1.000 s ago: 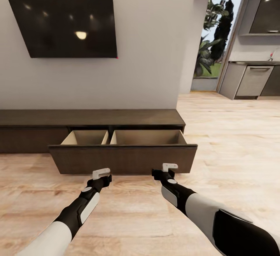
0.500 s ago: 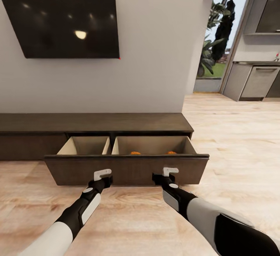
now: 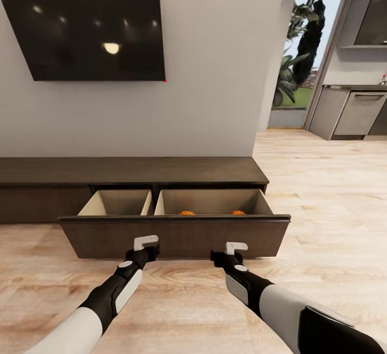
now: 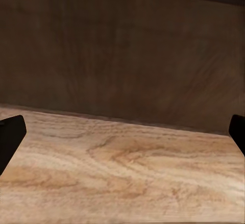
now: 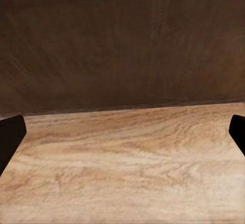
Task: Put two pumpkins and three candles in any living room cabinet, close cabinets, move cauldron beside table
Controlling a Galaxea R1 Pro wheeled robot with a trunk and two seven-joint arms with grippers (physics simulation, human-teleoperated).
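We stand square to the long low dark-brown wood cabinet (image 3: 129, 170) under the black wall-mounted TV screen (image 3: 86, 26), one wide drawer pulled out over the pale plank floor (image 3: 177, 300). Flat dark drawer front (image 3: 174, 237) faces us; pale wood interior is split by a divider into two compartments.

Two small bright-orange pumpkins sit low in the right compartment, only their tops peeking over the front edge: one (image 3: 186, 212) near the divider, the other (image 3: 238, 212) further right, well apart. Candles not made out; the drawer front hides the floor of both compartments.

Left hand (image 3: 146, 243) and right hand (image 3: 235, 248) hang low, just before the drawer front, apart from each other, one toward each half. We judge this symmetric stance suits an even push to shut the drawer without skewing it.

Wrist views look straight at the dark panel (image 4: 122, 50) and floor; dark fingertips (image 4: 10, 137) at the far edges, so both hands are spread wide, holding nothing. Contact with the panel: cannot tell
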